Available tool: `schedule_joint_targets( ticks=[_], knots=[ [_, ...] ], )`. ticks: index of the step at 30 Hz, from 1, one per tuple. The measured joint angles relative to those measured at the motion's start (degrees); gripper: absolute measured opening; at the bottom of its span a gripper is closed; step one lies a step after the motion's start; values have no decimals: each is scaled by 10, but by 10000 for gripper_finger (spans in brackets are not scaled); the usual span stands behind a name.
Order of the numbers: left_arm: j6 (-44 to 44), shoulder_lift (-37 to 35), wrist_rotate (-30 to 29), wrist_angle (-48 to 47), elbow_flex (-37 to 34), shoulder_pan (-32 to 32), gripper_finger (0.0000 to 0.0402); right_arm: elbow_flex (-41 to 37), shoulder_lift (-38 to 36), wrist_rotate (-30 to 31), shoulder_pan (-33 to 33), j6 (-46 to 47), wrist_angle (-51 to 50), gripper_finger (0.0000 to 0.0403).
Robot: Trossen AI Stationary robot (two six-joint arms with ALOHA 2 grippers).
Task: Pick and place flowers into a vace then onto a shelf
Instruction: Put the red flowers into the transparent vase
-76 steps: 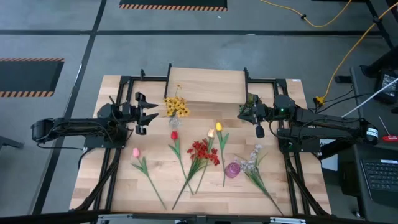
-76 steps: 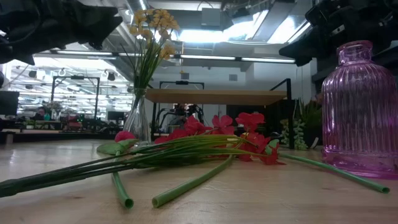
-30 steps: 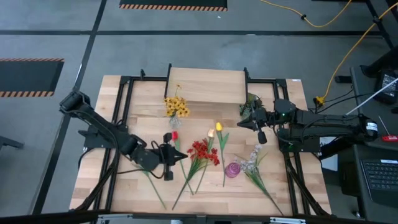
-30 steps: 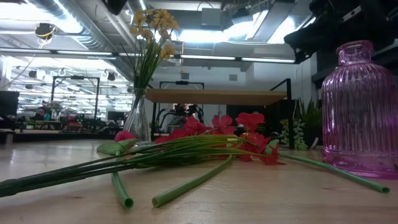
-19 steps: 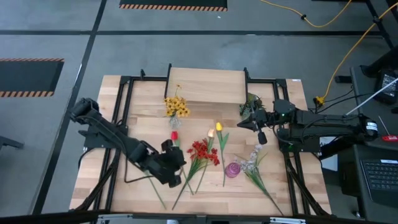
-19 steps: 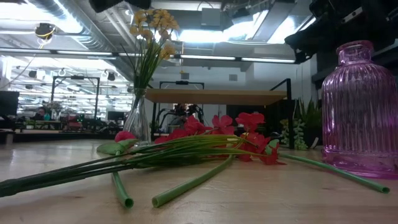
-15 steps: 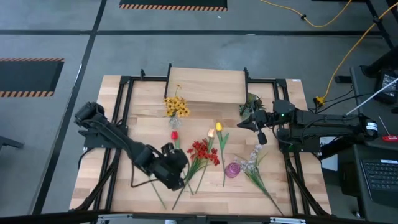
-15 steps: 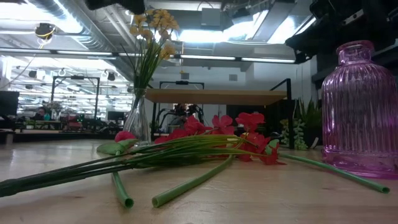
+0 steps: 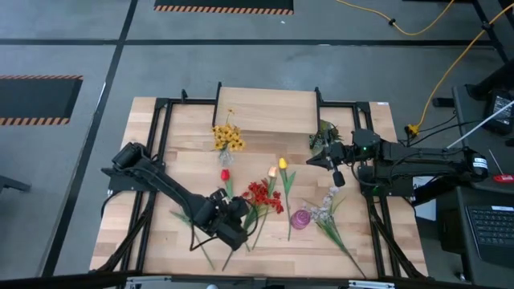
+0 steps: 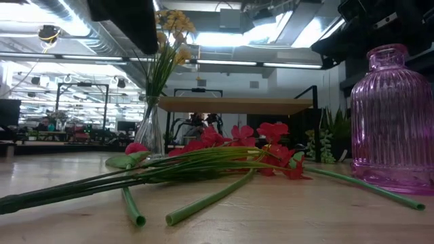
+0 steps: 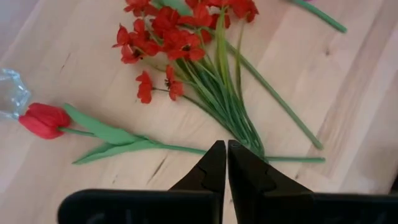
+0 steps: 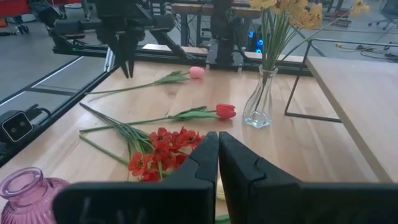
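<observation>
Left gripper (image 11: 221,163): fingers pressed together, empty, hovering well above the red spray's (image 11: 180,37) stems.
Right gripper (image 12: 217,163): closed, empty.

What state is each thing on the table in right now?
Left gripper: fingers shut, empty, above the red spray's stems.
Right gripper: fingers shut, empty.
Red spray: lying flat.
Red tulip: lying flat.
Clear vase: upright, holding yellow flowers.
Pink vase: upright, empty.

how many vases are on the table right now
2. A clear glass vase holding yellow flowers stands in front of the shelf; an empty pink vase stands nearer the front, beside the white spray.
</observation>
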Motion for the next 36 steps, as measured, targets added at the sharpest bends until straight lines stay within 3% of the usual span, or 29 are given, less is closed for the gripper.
schedule_joint_targets(
  ticks=[11,19,36],
  knots=[
    [-80,18,12,4,0,13,125,0,0,0,0,-1,-24,18],
    [-85,64,36,50,0,13,189,0,0,0,0,-3,-24,18],
    [-79,112,75,76,0,26,197,0,0,0,0,-3,-25,18]
  ],
)
